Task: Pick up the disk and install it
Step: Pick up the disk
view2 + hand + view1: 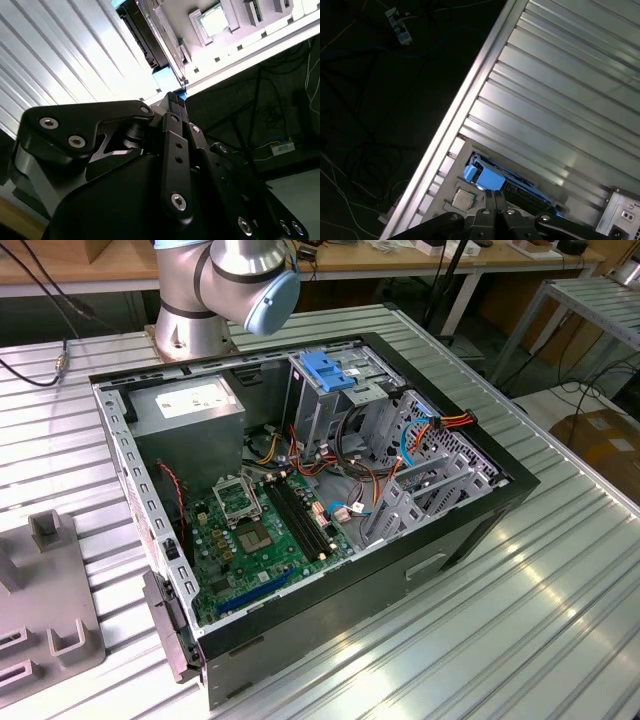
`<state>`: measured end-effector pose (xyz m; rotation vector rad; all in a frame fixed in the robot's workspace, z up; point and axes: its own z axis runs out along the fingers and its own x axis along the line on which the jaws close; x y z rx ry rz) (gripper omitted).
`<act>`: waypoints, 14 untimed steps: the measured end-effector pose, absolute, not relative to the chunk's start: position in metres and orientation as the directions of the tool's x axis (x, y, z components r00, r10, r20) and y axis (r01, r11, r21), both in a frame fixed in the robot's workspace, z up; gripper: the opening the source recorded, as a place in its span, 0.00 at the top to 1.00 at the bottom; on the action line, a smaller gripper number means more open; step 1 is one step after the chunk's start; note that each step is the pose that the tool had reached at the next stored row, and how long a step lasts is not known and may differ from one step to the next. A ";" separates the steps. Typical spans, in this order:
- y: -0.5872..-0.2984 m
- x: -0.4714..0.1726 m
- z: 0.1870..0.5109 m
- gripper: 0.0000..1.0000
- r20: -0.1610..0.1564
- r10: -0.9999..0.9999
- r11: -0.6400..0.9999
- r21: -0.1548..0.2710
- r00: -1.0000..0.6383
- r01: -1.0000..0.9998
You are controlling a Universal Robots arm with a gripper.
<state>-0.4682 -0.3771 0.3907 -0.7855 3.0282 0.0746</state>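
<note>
Both wrist views show you the gripper (495,194) with fingertips pressed together well above the disk (486,178), which rests on the grey fixture plate (177,17), blue end toward them, long axis running away, far end hidden.

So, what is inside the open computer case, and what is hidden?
Inside the computer case lie a green circuit board, a grey power supply box, a metal drive cage with a blue bracket on top, and loose cables. The cage walls cover whatever sits within it.
</note>
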 end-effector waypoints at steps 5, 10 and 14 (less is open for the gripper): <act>-0.377 -0.468 0.391 0.90 -0.023 -0.594 0.803 0.041 -0.804 -0.595; -0.377 -0.468 0.390 0.90 -0.023 -0.685 0.727 0.041 -0.728 -0.686; -0.377 -0.468 0.390 0.90 -0.023 -0.742 0.669 0.041 -0.670 -0.743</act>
